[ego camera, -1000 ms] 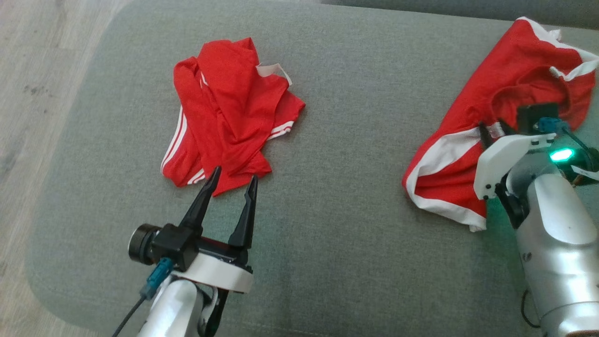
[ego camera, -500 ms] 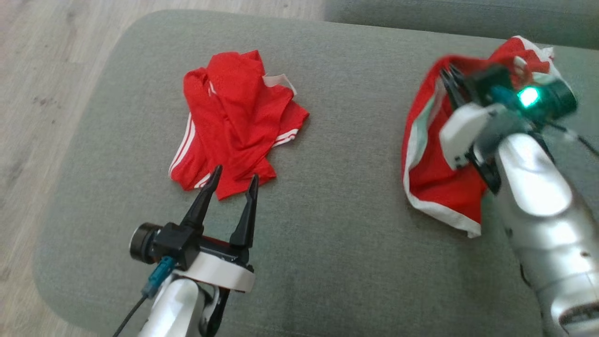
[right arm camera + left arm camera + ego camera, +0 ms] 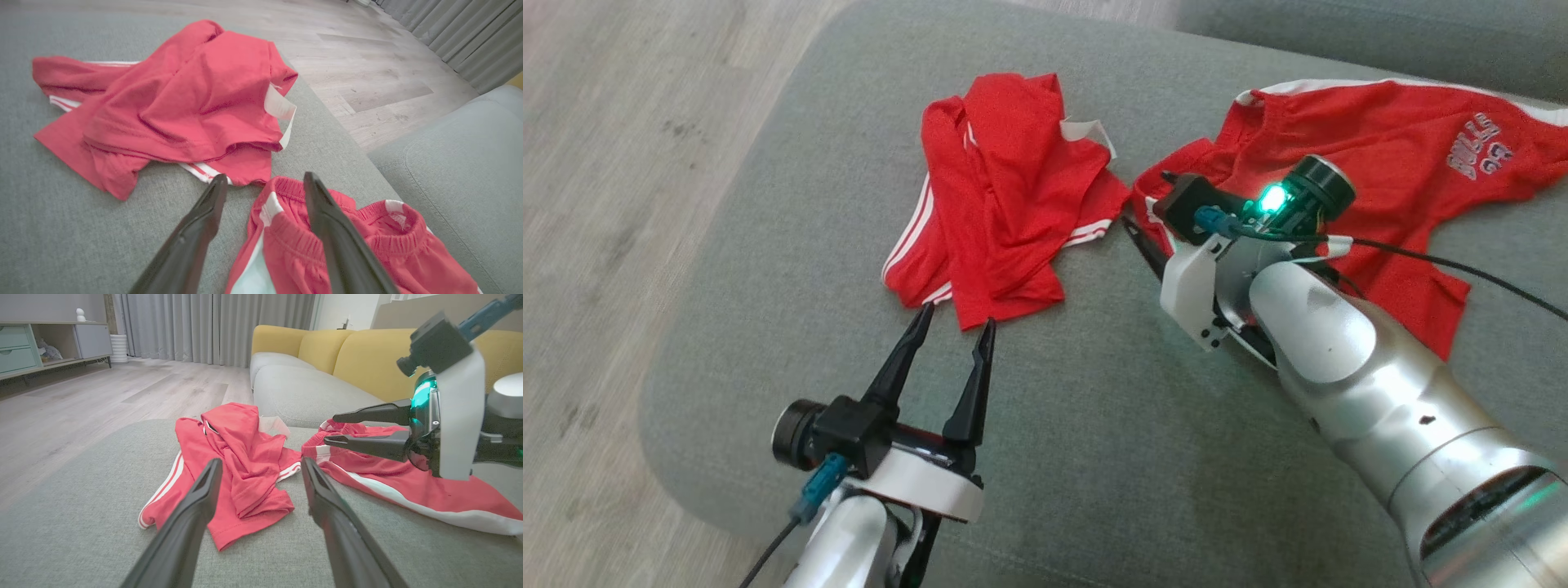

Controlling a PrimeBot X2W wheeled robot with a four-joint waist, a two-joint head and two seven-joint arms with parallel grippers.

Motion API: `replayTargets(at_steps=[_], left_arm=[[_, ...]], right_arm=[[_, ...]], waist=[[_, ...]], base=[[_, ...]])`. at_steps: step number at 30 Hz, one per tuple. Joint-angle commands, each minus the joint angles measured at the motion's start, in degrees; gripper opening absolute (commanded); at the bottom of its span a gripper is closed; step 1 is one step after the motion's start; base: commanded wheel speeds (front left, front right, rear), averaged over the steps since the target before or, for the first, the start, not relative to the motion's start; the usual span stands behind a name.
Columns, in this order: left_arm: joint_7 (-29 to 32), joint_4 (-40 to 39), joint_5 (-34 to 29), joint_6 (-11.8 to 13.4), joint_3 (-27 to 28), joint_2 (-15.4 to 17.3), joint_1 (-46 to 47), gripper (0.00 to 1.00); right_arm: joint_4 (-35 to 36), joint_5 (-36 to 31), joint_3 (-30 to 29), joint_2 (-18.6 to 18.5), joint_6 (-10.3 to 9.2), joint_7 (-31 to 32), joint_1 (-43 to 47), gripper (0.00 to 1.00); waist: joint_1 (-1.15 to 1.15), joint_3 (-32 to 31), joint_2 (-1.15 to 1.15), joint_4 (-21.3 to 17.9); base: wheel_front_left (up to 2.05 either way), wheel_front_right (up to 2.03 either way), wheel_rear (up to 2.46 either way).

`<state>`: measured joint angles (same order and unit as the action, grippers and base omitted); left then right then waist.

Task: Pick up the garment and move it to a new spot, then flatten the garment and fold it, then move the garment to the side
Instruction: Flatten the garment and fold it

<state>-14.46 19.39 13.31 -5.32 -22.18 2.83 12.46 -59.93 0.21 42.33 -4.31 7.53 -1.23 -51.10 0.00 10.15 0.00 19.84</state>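
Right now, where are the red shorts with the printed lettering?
In the head view the shorts lie spread at the upper right of the grey cushion, their waistband end just right of the crumpled red garment, under the open right gripper.

Soft, even light fills all three views; shadows beneath the fingers (image 3: 184,531) are faint. A green lamp (image 3: 1272,198) glows just behind the right arm's fingers. Both wrist views curve toward their edges, and the fingers' near ends look slightly soft.
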Motion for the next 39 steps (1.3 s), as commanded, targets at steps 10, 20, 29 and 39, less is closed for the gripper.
replayTargets(at_steps=[10, 20, 29, 39], left_arm=[[-0.5, -2.5, -1.2, 0.6, 4.8, 0.4, -0.4, 1.0], [-0.5, -4.3, -2.2, 0.6, 6.8, 0.5, -2.6, 1.0], [-0.5, -4.3, -2.9, -0.1, 6.4, 0.4, -1.7, 1.0], [-0.5, -4.0, -3.0, -0.7, 5.8, 0.2, 0.1, 1.0]], right_arm=[[2.0, 9.7, -9.5, 1.4, -0.04, -12.0, 2.9, 1.0], [23.3, 9.5, -40.8, 1.4, -0.04, -13.7, 27.5, 1.0], [32.6, 10.4, -43.2, 1.4, -0.04, -13.8, 39.5, 1.0], [25.3, 11.1, -47.3, 1.4, -0.04, -7.6, 30.9, 1.0]], waist=[[0.0, -5.1, 0.0, -7.6], [0.0, -6.6, 0.0, -15.6], [0.0, -4.5, 0.0, -16.2], [0.0, -0.6, 0.0, -11.8]], base=[[0.0, 0.0, 0.0], [0.0, 0.0, 0.0], [0.0, 0.0, 0.0], [0.0, 0.0, 0.0]])
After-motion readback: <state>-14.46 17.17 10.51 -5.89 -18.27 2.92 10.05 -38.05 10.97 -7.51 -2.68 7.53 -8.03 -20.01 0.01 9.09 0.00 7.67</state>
